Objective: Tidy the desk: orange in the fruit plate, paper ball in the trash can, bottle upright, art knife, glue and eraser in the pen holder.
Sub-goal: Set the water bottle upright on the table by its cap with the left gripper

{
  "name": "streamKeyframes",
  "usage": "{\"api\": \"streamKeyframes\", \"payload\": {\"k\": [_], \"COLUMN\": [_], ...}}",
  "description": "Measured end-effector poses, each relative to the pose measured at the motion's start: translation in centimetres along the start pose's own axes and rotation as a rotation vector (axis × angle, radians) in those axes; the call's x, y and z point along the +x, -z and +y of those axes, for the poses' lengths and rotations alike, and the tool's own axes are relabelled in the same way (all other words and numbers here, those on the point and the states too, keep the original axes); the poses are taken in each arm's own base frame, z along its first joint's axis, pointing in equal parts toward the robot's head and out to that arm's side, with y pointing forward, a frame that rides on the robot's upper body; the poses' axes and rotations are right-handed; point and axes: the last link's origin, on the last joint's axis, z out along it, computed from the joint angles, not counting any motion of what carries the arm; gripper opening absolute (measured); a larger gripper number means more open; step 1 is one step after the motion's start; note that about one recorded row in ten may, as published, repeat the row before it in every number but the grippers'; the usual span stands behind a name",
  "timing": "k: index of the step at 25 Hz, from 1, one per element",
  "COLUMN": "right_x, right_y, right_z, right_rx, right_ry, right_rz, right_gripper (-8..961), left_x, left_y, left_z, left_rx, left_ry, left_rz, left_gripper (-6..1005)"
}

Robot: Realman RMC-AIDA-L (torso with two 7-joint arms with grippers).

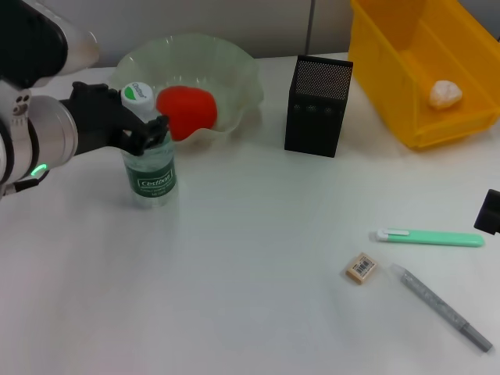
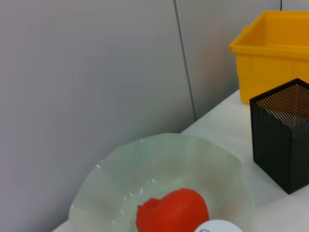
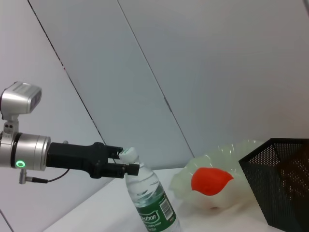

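Observation:
A clear bottle point(image 1: 152, 173) with a green label and white cap stands on the table in front of the fruit plate point(image 1: 234, 66). My left gripper point(image 1: 148, 127) is part open around the bottle's neck, as the right wrist view also shows point(image 3: 126, 162). The orange point(image 1: 187, 112) lies in the pale green plate. A paper ball point(image 1: 445, 94) rests inside the yellow trash can point(image 1: 391, 86). The green art knife point(image 1: 430, 237), the eraser point(image 1: 361, 268) and the grey glue stick point(image 1: 442, 306) lie flat at the right front. Only a black part of my right gripper point(image 1: 490, 211) shows at the right edge.
The black mesh pen holder point(image 1: 318, 105) stands mid-table between the plate and the trash can. A grey wall panel runs behind the table. The white table top spreads across the front and centre.

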Motion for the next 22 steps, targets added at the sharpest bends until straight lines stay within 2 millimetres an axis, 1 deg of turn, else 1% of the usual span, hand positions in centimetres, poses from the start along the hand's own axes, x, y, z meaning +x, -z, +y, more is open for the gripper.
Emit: {"api": "streamKeyframes", "payload": {"k": [3,13,18,19,22], "right_x": [-0.1,-0.2,-0.2,-0.3,-0.3], "right_y": [0.1,0.3,0.2,0.2,0.1], "right_z": [0.0,-0.1,-0.1,-0.1,-0.1], "right_rx": [0.002,0.006,0.005,0.004,0.002], "right_ry": [0.001,0.003,0.005,0.005,0.005], "right_rz": [-0.004,-0.009,-0.010,-0.010,-0.009], "right_gripper": [525,524,525,525,524], "left_x": [0.3,1.0,1.2,2.0,2.5], "left_y": [0.1,0.9,1.2,1.6,1.9], "left_z": [-0.2,-1.7,-2.0,-2.1,-2.0], "left_rx": [0.002,-0.042,-0.042,-0.038,-0.040], "left_ry": [0.010,0.127,0.136,0.124,0.117], "left_rz": [0.013,0.091,0.107,0.133,0.152], "left_gripper": [584,583,580,580,578]}}
